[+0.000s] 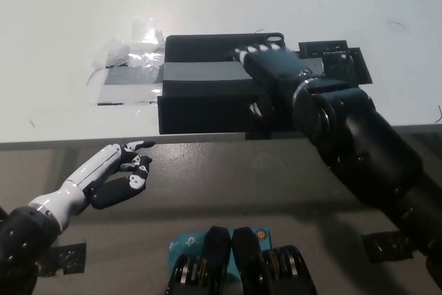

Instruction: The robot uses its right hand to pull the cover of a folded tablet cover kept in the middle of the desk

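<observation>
Head view: the step in hand looked like the reach to the cover; next, the fingers would need to hook an edge and draw it back. The black right hand (271,68) moved above the tablet cover (200,81), fingers spread, palm down, gripping nothing. The cover sat taped near the desk (69,18) front edge, mid-desk. The white left hand (121,170) rested below the edge, loosely curled, holding nothing.

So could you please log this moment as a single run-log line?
black right hand: moving above black folded tablet cover, no grip visible | white left hand: idle, open, below white desk edge
</observation>
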